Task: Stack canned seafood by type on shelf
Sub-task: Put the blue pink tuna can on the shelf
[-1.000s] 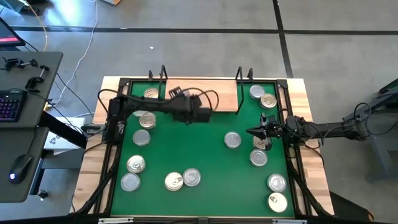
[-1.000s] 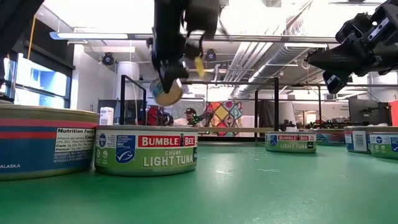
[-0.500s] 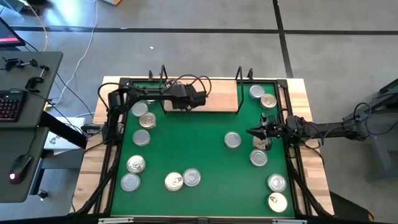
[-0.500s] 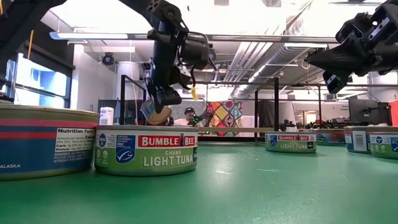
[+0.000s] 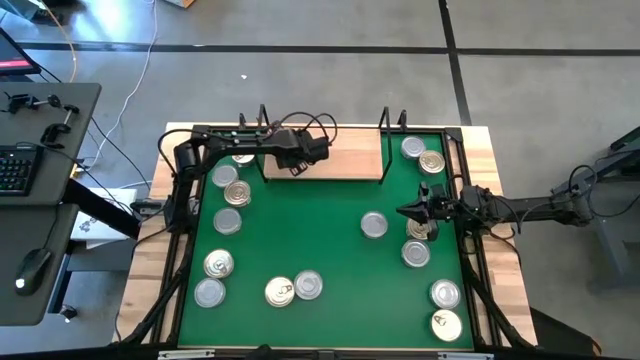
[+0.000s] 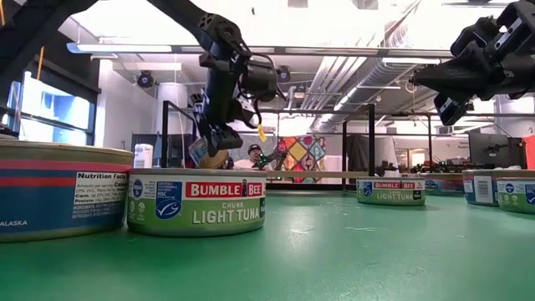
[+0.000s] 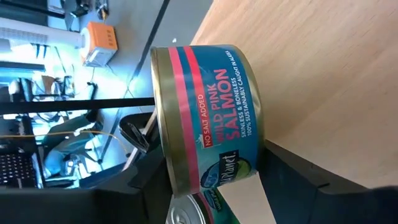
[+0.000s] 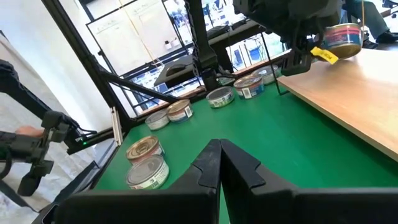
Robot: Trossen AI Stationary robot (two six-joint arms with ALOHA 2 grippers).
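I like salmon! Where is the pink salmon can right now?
The salmon can is at the left gripper, over the left end of the wooden shelf at the table's far edge, just above the board.

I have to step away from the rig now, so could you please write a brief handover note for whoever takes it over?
Left end effector: over the shelf at its left end, around a pink salmon tin that sits at the board; whether it has let go is unclear.
Right end effector: shut, empty, waiting above the green mat at its right side.
Done: this one tin reaches the shelf.
Left: the other tins lie scattered on the mat, unsorted.
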